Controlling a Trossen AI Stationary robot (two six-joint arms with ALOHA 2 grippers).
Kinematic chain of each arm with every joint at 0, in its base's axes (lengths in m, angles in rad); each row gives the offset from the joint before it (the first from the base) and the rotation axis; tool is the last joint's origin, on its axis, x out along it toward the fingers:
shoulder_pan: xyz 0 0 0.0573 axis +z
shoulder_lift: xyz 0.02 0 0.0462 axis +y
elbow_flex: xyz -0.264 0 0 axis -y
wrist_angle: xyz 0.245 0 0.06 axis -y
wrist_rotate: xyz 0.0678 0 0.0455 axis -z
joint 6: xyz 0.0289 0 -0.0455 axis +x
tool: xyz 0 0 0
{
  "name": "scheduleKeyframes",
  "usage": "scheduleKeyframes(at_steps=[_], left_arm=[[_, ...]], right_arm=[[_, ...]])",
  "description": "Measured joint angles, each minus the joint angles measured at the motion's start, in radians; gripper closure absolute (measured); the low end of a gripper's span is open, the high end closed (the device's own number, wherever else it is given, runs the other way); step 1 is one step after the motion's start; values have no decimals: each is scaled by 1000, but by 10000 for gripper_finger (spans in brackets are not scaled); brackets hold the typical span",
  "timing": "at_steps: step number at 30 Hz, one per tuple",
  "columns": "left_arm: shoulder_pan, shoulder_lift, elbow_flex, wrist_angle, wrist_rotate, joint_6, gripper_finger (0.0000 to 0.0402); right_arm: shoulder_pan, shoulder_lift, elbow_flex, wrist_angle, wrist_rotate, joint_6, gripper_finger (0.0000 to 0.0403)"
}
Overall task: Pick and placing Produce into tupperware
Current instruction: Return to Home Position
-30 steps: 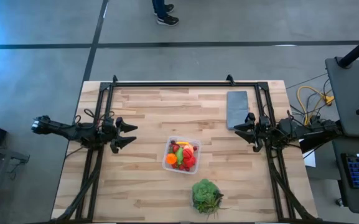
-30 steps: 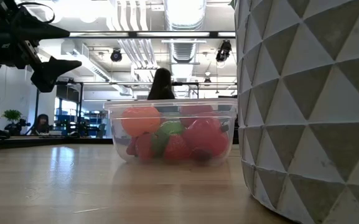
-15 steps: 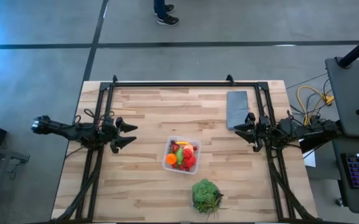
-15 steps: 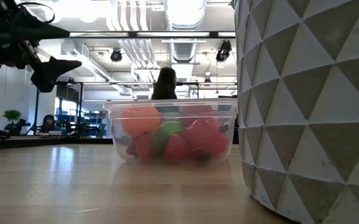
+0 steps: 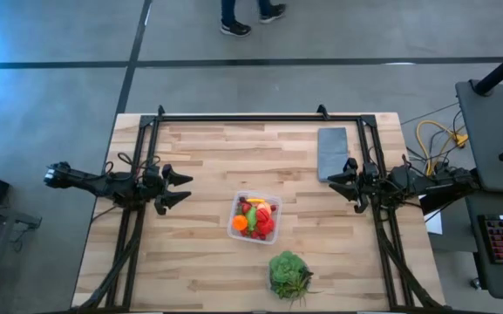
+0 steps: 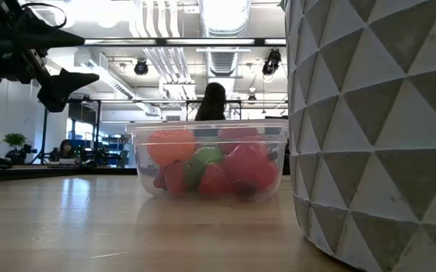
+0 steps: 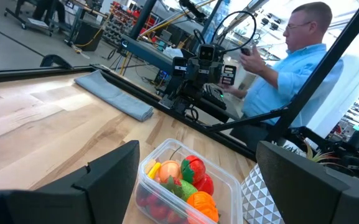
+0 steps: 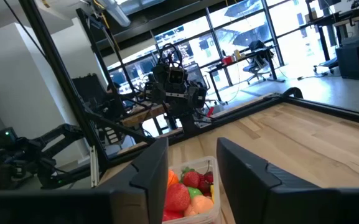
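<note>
**Left gripper, right gripper: left spread, right part shut, both empty**

Dark fingers hover at opposite sides of the pale plank table. Between them sits the clear, squarish, round-cornered tupperware, mouth up, skewed to the table edges, with glossy produce heaped inside.

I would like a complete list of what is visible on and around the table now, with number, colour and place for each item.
table: one, light wood, under both arms.
container: one, clear plastic, middle of the table.
toy fruits and vegetables: several, red, orange, green, yellow, all inside the container.
pad: one, grey, right part of the table, near the right gripper.
plant: one, green, in a white faceted pot, beside the container, by the table edge.
people: at least two, one in a light blue shirt beyond the right arm, another past the table's far edge.
left gripper: open, empty, table's left side.
right gripper: part shut, empty, table's right side.
</note>
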Motion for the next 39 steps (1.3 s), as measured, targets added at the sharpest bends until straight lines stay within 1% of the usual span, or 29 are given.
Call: scheduleKeyframes(at_steps=[6, 15, 25, 33, 39], left_arm=[[0, 0, 0, 0, 0, 0, 93], [0, 0, 0, 0, 0, 0, 93], [0, 0, 0, 0, 0, 0, 93], [0, 0, 0, 0, 0, 0, 93], [0, 0, 0, 0, 0, 0, 93]], right_arm=[[0, 0, 0, 0, 0, 0, 278], [0, 0, 0, 0, 0, 0, 270], [0, 0, 0, 0, 0, 0, 280], [0, 0, 0, 0, 0, 0, 275], [0, 0, 0, 0, 0, 0, 280]])
